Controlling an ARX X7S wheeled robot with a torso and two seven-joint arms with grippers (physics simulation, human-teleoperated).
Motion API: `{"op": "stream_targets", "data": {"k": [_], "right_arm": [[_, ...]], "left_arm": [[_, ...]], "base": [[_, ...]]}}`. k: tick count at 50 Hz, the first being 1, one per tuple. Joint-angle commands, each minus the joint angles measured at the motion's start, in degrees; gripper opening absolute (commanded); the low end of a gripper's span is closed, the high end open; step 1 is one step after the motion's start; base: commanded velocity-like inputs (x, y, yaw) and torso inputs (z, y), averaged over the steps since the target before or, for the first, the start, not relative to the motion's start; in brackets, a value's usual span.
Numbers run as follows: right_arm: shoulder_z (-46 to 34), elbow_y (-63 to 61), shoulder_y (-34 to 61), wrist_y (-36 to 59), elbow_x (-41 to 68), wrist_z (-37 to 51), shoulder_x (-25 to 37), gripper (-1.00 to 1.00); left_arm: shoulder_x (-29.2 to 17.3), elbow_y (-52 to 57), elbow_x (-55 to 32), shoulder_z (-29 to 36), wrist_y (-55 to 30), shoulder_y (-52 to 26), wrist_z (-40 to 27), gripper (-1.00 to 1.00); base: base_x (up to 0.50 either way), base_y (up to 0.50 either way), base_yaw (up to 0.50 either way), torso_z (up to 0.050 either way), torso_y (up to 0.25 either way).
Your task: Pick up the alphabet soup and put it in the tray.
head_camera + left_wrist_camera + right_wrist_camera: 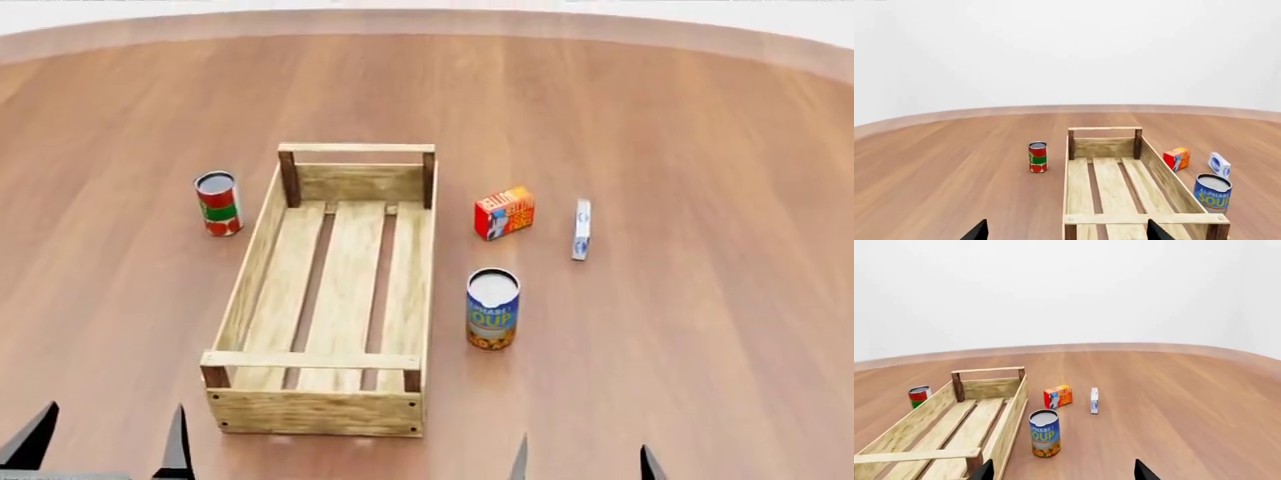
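Observation:
The alphabet soup (493,309) is a blue-labelled can with an orange base and a silvery top. It stands upright on the wooden table just right of the tray (248,281), a long light-wood slatted crate with dark corner posts. The can also shows in the right wrist view (1044,433) and the left wrist view (1212,192). The tray is empty in the left wrist view (1079,192) and the right wrist view (1009,417). My left gripper (104,445) is open near the tray's near left corner. My right gripper (582,464) is open, nearer than the can.
A red-and-green tomato can (218,203) stands left of the tray's far end. An orange box (505,213) and a small white-and-blue box (581,229) lie beyond the soup can. The round table's far edge (427,20) curves across the back.

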Motion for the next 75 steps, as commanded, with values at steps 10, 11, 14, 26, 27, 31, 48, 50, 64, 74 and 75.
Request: {"op": "stream_targets", "data": {"k": [10,11,14,26,27,31,48,50,64,74,75], "right_arm": [[-1.85,-2.40,-0.44,0.81,1.45,1.62,1.57,1.00],[-1.90,-2.38,-0.42,0.76,1.55,1.69,1.61,1.00],[-2.13,-2.27,-0.36,0.61,1.62,1.92,1.77,1.00],[-2.69,-1.08,-0.30,-0.29,2.31,2.64,2.27,1.00],[-2.76,-1.02,-0.28,-0.36,2.32,2.70,2.33,1.00],[-2.74,-0.93,-0.22,-0.36,2.88,2.92,2.47,1.00],[-3.37,-0.10,0.05,-0.69,3.69,3.71,3.33,1.00],[-3.47,0.05,0.10,-0.74,3.77,3.77,3.41,1.00],[-3.63,-3.09,0.19,3.00,5.89,4.46,4.63,1.00],[-1.70,-19.68,-1.00,23.93,21.79,1.76,12.19,1.00],[-1.33,-21.99,-1.11,27.03,23.54,2.07,13.67,1.00]], "left_arm": [[-1.67,1.04,-1.57,0.68,-0.83,-0.24,-1.72,1.00],[-1.73,1.01,-1.64,0.75,-0.77,-0.22,-1.74,1.00],[-1.92,1.08,-1.78,0.98,-0.65,-0.08,-1.85,1.00],[-2.53,0.98,-2.20,1.59,-0.23,0.03,-2.55,1.00],[-2.59,0.94,-2.20,1.68,-0.14,0.06,-2.57,1.00],[-2.79,-0.09,-2.18,1.93,0.53,-0.03,-2.68,1.00],[-3.43,-0.73,-2.93,2.77,0.63,-0.14,-3.29,1.00],[-3.52,-0.66,-3.03,2.86,0.56,-0.16,-3.36,1.00],[-4.02,-1.06,-3.46,3.39,1.00,-0.18,-3.89,1.00],[-4.35,-1.59,-3.69,3.75,1.55,-0.18,-4.23,1.00],[-4.37,-1.50,-3.66,3.87,1.54,-0.07,-4.28,1.00]], "base": [[0.40,0.07,0.00,0.000,0.000],[0.40,0.20,0.00,0.000,0.000],[0.40,0.21,0.00,0.000,0.000],[0.40,0.29,0.00,0.000,0.000],[0.40,0.29,0.00,0.000,0.000],[0.45,0.23,0.00,0.000,0.000],[0.50,0.13,0.00,0.000,0.001],[0.50,0.13,0.00,0.000,0.000],[0.29,0.07,0.00,0.000,0.000],[0.00,0.00,0.00,0.000,0.000],[0.00,0.00,0.00,0.000,0.000]]}}
